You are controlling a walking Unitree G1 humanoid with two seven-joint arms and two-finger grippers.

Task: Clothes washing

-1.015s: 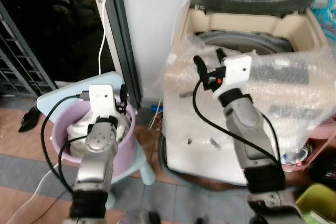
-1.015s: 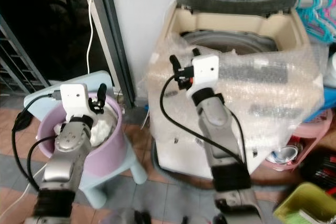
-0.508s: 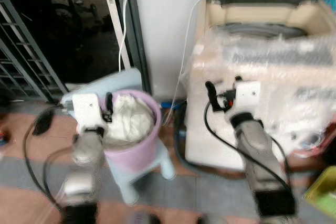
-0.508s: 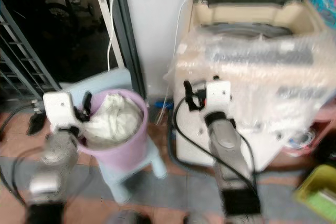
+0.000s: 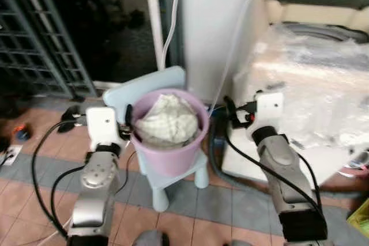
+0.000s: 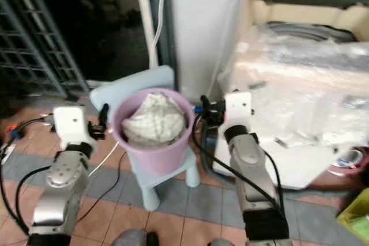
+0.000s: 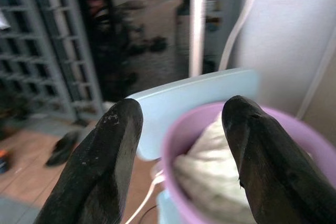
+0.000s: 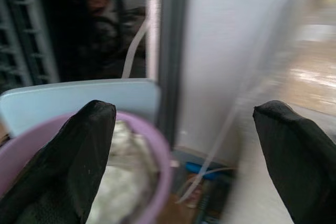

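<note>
A purple bucket (image 5: 172,154) heaped with pale checked clothes (image 5: 168,120) stands on a light blue child's chair (image 5: 151,82). My left gripper (image 5: 128,117) is open just left of the bucket's rim, and in its wrist view the rim (image 7: 172,136) and the clothes (image 7: 209,153) lie ahead of its spread fingers (image 7: 115,156). My right gripper (image 5: 232,110) is open just right of the bucket, level with the rim. Its wrist view shows the rim (image 8: 158,148) beside one finger (image 8: 79,156). To the right stands the washing machine (image 5: 314,10), lid up.
Bubble wrap (image 5: 311,79) covers the washer's top and front. A dark metal grille (image 5: 34,38) and a dark doorway fill the left. A white cable (image 5: 173,10) hangs down the wall. Black cables trail over the tiled floor (image 5: 34,200). A black shoe (image 5: 68,113) lies by the chair.
The camera has pulled back and swung left, so the bucket now sits mid-view. My right gripper has come down from the washer's top to beside the bucket. My left gripper now sits outside the rim.
</note>
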